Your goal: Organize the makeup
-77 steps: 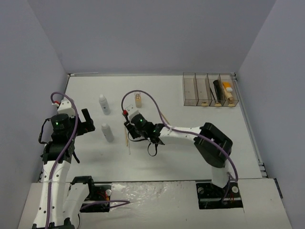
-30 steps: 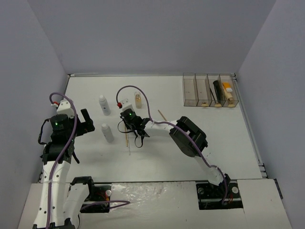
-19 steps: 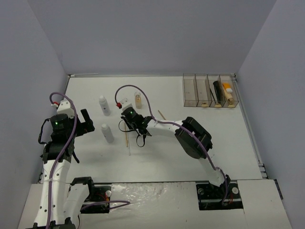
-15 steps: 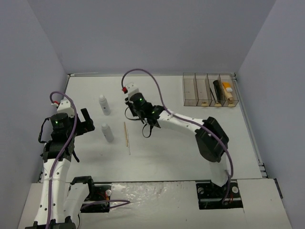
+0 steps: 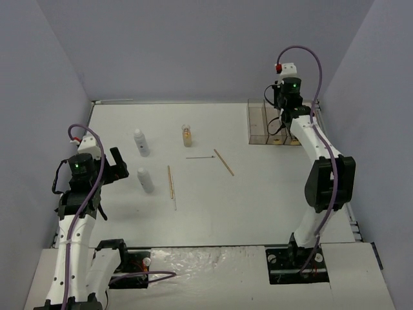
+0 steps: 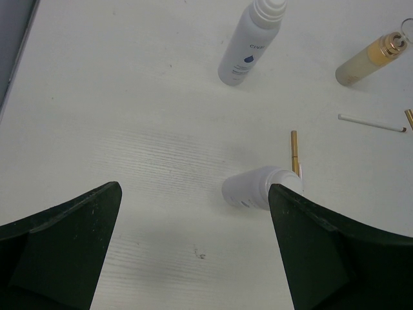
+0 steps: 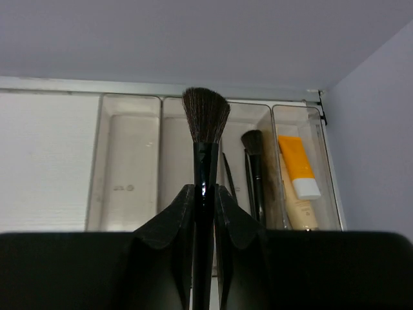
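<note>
My right gripper is shut on a black makeup brush, bristles pointing away, held over the clear four-compartment box at the far right. The third compartment holds another black brush. In the fourth lie an orange tube and a beige tube. On the table stand two white bottles and a small glass bottle of tan liquid. Thin pencils lie in the middle. My left gripper hangs open near the closer white bottle, empty.
Grey walls close the table on three sides. The box sits against the back right corner, its two left compartments showing only their bare floors. A thin white pencil lies between the glass bottle and the other pencils.
My right arm has swung from the middle-left of the table to the far right, carrying the black brush over the box. The left arm has not moved.
</note>
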Available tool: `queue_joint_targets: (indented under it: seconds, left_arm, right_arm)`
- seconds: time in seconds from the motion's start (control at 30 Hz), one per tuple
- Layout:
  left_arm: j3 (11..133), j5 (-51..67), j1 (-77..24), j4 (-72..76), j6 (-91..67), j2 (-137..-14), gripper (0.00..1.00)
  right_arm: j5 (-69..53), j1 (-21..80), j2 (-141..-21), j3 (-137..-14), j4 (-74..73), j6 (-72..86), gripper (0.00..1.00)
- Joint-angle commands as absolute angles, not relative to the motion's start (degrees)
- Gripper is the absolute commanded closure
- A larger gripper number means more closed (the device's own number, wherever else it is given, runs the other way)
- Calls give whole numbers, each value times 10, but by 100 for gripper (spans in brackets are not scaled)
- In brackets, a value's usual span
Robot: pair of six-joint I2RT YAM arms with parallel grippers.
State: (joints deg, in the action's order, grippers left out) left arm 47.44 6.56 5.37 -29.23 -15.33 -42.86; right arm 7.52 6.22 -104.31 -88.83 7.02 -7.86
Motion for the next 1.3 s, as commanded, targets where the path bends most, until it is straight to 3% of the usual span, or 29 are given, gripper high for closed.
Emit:
queue_joint_targets:
  seconds: [0.0, 0.17, 0.53, 0.67, 0.8, 1.03, 1.27]
  left_arm:
    - [504, 86, 56, -259, -162, -433, 3]
    - [508, 79, 58, -261, -160, -441, 3]
    - [512, 88, 65, -262, -161, -463, 3]
    - [512, 90, 68, -262, -161, -462, 3]
    - [512, 99, 68, -258, -163, -460, 3]
    - [513, 102, 68, -256, -163, -453, 3]
    - [503, 98, 69, -250, -164, -431, 3]
  right_arm:
    - [64, 36, -1114, -969, 81, -129, 100]
    - [66, 1, -1212, -1035, 81, -174, 100]
    - [30, -51, -1300, -1072, 103, -175, 100]
    - [18, -50, -1295, -1070, 101, -160, 68]
    - [12, -37, -1240, -1041, 91, -148, 55]
    - [-64, 29, -1074, -921, 67, -95, 47]
    - [-61, 199, -983, -743, 52, -37, 45]
